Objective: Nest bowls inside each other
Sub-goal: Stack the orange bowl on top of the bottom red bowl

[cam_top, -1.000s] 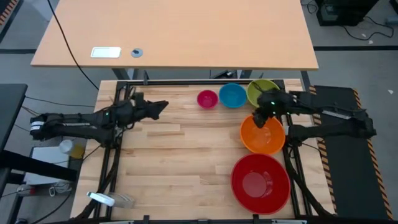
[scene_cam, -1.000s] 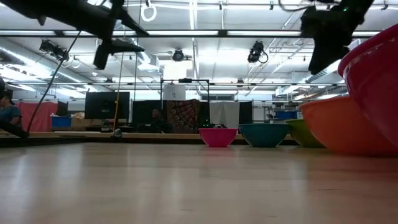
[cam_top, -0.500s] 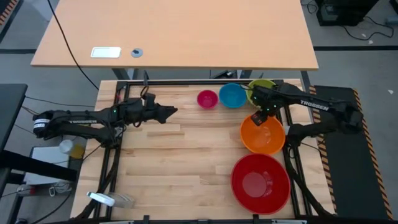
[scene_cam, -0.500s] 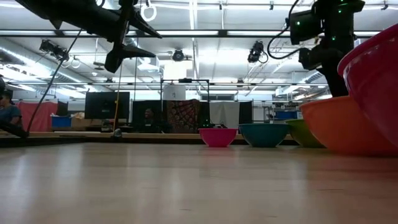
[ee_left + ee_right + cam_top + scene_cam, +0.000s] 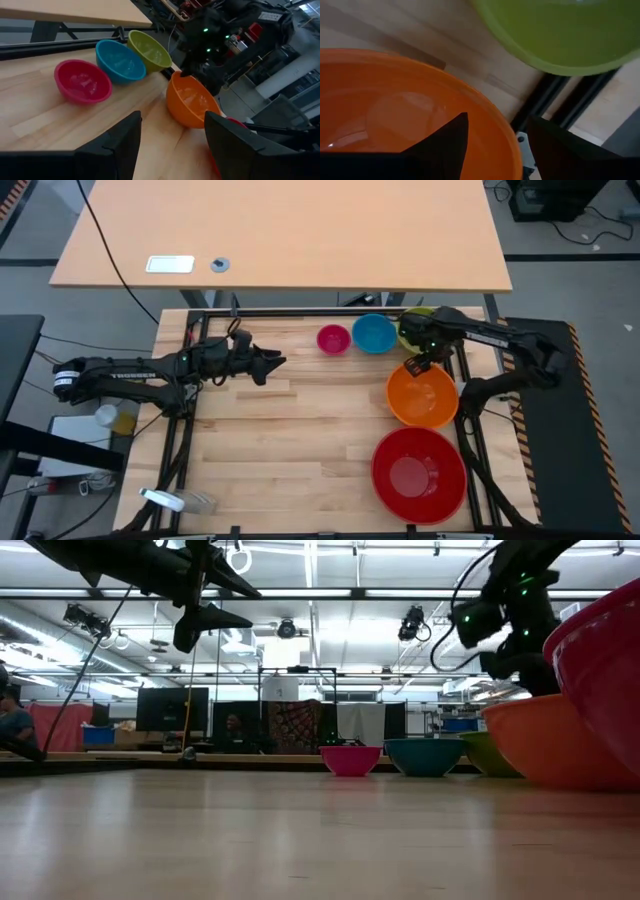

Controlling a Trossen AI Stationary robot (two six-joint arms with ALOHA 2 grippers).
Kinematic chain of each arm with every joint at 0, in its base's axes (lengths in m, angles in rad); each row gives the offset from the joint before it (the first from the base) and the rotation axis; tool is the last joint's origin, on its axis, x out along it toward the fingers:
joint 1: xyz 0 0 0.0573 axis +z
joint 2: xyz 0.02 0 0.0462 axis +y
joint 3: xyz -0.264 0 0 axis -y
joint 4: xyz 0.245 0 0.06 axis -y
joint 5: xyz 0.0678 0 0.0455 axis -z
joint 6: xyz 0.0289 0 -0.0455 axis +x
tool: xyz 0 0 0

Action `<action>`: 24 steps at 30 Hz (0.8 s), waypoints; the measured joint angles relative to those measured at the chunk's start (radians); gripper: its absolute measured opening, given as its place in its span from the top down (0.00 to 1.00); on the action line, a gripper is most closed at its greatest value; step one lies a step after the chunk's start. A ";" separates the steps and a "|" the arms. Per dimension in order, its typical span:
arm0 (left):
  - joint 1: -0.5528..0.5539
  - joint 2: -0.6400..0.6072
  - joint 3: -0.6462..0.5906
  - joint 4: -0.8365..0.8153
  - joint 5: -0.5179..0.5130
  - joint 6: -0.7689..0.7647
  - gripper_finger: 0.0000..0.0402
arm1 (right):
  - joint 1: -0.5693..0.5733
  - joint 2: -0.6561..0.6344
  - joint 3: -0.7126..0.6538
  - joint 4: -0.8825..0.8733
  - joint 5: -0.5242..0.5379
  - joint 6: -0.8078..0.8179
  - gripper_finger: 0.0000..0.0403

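Since none of the five bowls sits inside another yet, they are all still mine to gather: the magenta bowl (image 5: 333,339), the blue bowl (image 5: 373,333) and the yellow-green bowl (image 5: 417,326) stand in a row along the table's (image 5: 270,440) far edge, running toward its far right corner, while the orange bowl (image 5: 422,396) and the big red bowl (image 5: 418,474) follow down the right edge toward the near right corner. My right gripper (image 5: 421,364) hangs over the orange bowl's far rim, between it and the yellow-green one; in my right wrist view that orange rim (image 5: 490,120) passes between my parted fingers (image 5: 445,142), one inside the bowl and one outside, and nothing is clamped yet. I judge I have straddled the wall like this because a glossy round bowl offers no other purchase than its thin lip, and the orange must go into the red first. My left gripper (image 5: 268,363) is held above the bare boards in the far left part of the table, well left of the magenta bowl, fingers (image 5: 112,145) apart and empty, pointed at the small bowls so it is ready for them
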 joint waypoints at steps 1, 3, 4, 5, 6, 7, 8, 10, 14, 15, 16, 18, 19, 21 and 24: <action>0.000 0.000 0.000 0.000 0.000 0.000 0.45 | -0.004 0.021 0.000 -0.001 0.004 -0.014 0.49; 0.000 0.000 0.000 0.000 0.000 0.000 0.45 | -0.008 0.063 -0.001 0.000 0.014 -0.039 0.49; 0.000 0.000 0.000 0.000 0.000 0.000 0.45 | -0.008 0.081 -0.001 0.000 0.015 -0.052 0.50; 0.000 0.000 0.000 0.000 0.000 0.000 0.45 | -0.008 0.097 -0.001 0.002 0.014 -0.068 0.51; 0.000 0.000 0.000 0.000 0.000 0.000 0.45 | -0.007 0.111 -0.001 0.003 0.014 -0.084 0.52; 0.000 0.000 0.000 0.000 0.000 -0.001 0.45 | -0.004 0.125 -0.001 0.003 0.014 -0.099 0.54; 0.000 0.000 0.000 0.000 0.000 -0.001 0.45 | -0.001 0.138 -0.001 0.004 0.013 -0.115 0.57; 0.000 0.000 0.000 0.000 0.000 -0.001 0.45 | 0.003 0.159 -0.001 0.010 0.012 -0.145 0.62; 0.000 0.000 0.000 0.000 0.000 -0.015 0.45 | 0.005 0.192 -0.001 0.015 0.010 -0.215 0.75; 0.000 0.000 0.000 0.000 0.000 -0.016 0.45 | 0.005 0.198 -0.001 0.009 0.002 -0.225 0.78; 0.000 0.000 0.000 0.000 0.000 -0.016 0.45 | 0.005 0.201 0.000 0.007 -0.007 -0.233 0.80; 0.000 0.000 0.000 0.000 0.000 -0.017 0.45 | 0.005 0.204 0.003 0.008 -0.027 -0.254 0.83; 0.000 0.000 0.000 0.000 0.000 -0.017 0.45 | 0.005 0.204 0.003 0.012 -0.034 -0.260 0.84; 0.000 0.000 0.000 0.000 -0.001 -0.020 0.45 | 0.005 0.203 0.008 0.020 -0.040 -0.261 0.84; 0.000 0.000 0.000 0.000 -0.001 -0.031 0.45 | 0.006 0.199 0.033 0.047 -0.059 -0.255 0.84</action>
